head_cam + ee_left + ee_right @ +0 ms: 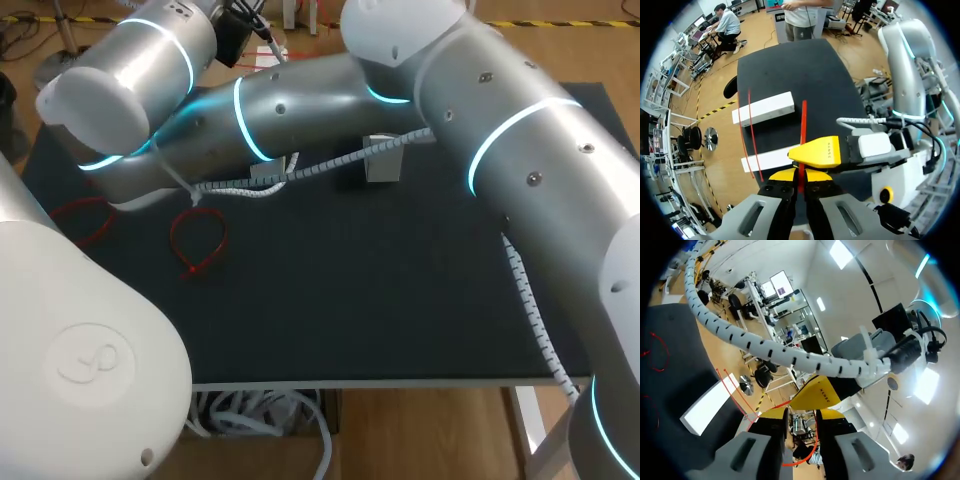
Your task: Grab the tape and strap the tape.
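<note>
The tape is a thin red strap (803, 127). In the left wrist view my left gripper (799, 176) is shut on its lower end, and the strap stands up ahead of the fingers. A yellow fingertip (817, 151) of my right gripper lies across it just above. In the right wrist view the red strap (788, 403) runs through the gap of my right gripper (801, 416), whose fingers stand slightly apart and open. The left gripper's yellow fingertip (816, 393) is right ahead. In the head view both grippers are hidden behind the crossed arms at the table's far side.
Two more red straps (200, 245) (85, 220) lie looped on the black table (380, 300) at the left. Two white blocks (383, 160) (268, 172) sit near the far middle. A white spiral-wrapped cable (300, 172) hangs across them.
</note>
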Controlling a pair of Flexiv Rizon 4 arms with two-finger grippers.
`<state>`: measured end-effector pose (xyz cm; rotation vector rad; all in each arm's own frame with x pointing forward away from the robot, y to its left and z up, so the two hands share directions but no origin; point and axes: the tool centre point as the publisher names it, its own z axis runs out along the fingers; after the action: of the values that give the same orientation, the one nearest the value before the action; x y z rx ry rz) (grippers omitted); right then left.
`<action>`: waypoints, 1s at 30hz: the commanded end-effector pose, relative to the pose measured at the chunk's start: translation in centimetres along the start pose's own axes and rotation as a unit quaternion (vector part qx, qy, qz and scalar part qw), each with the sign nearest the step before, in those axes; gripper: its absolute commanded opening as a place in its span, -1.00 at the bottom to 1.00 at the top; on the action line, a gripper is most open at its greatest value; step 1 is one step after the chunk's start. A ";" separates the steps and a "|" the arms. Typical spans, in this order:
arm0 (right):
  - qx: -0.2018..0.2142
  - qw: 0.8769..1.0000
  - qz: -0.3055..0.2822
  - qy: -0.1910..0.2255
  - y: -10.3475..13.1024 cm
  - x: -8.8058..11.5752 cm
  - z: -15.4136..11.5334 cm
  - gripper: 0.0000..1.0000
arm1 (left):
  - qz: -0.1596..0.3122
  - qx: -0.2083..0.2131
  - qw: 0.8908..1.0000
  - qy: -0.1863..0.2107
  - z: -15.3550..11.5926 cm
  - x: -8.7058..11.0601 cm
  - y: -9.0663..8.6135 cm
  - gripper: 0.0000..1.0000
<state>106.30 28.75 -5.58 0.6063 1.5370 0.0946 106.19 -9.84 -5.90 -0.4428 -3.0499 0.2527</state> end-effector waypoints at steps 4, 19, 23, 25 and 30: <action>-0.031 0.999 0.009 0.028 -1.9 -1.0 -0.6 -0.52 | 0.000 -0.001 1.000 0.000 -0.1 0.1 0.0 -1.00; -0.084 0.996 0.015 0.038 -3.0 -1.9 -0.8 -0.51 | 0.000 -0.001 1.000 0.000 -0.1 0.1 0.0 -1.00; -0.106 0.993 0.017 0.040 -2.7 -2.0 -1.1 -0.53 | 0.000 -0.001 1.000 0.000 -0.1 0.1 0.0 -1.00; -0.116 0.992 0.019 0.042 -2.5 -2.1 -1.2 -0.52 | 0.000 -0.001 1.000 0.000 -0.1 0.1 0.0 -1.00; -0.134 0.990 0.022 0.047 -2.2 -2.1 -1.5 -0.58 | 0.000 -0.001 1.000 0.000 -0.1 0.1 0.0 -1.00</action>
<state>104.36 27.08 -4.70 0.4573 1.5613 0.3309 106.19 -9.85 -5.90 -0.4427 -3.0500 0.2524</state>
